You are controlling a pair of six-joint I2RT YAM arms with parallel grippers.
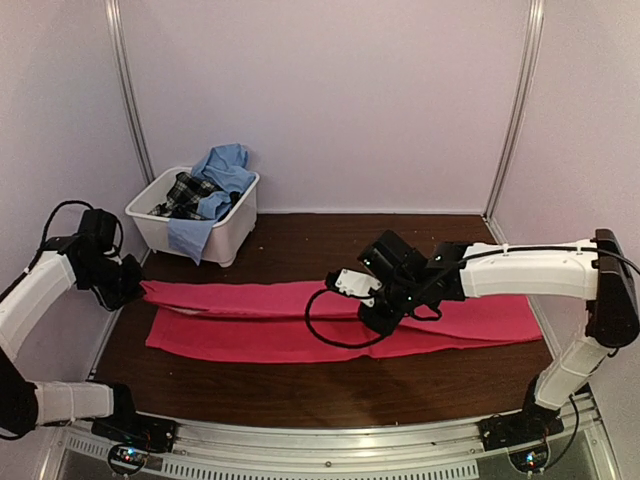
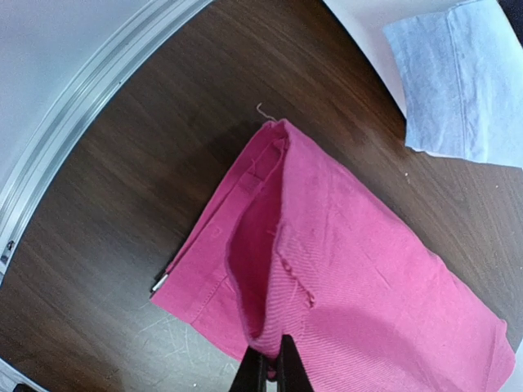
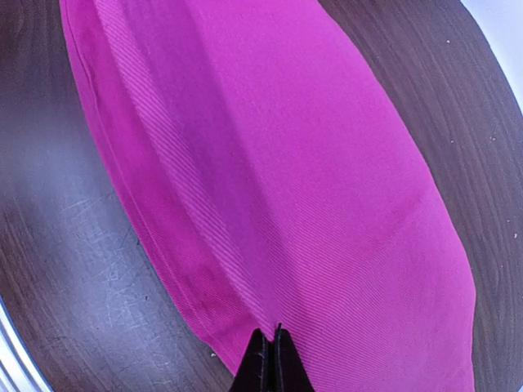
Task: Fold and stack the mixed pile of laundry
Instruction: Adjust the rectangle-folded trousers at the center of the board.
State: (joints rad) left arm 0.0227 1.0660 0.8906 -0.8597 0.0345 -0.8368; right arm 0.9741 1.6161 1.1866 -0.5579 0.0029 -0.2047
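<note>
A long bright pink-red cloth (image 1: 260,322) lies folded lengthwise across the dark table. My left gripper (image 1: 133,287) is shut on its left end and holds the top layer slightly off the table; the left wrist view shows the jaws (image 2: 273,348) pinching a raised fold of the cloth (image 2: 368,269). My right gripper (image 1: 386,317) is shut on the cloth near its middle, its tips (image 3: 269,331) nipping a ridge of fabric (image 3: 310,163). A light blue collared shirt (image 1: 226,168) and a black-and-white plaid garment (image 1: 188,192) sit in the tub.
The white plastic tub (image 1: 236,226) stands at the back left corner, with the blue shirt hanging over its front wall (image 2: 458,82). Pale walls with metal rails enclose the table on three sides. A black cable loops under the right wrist (image 1: 330,330).
</note>
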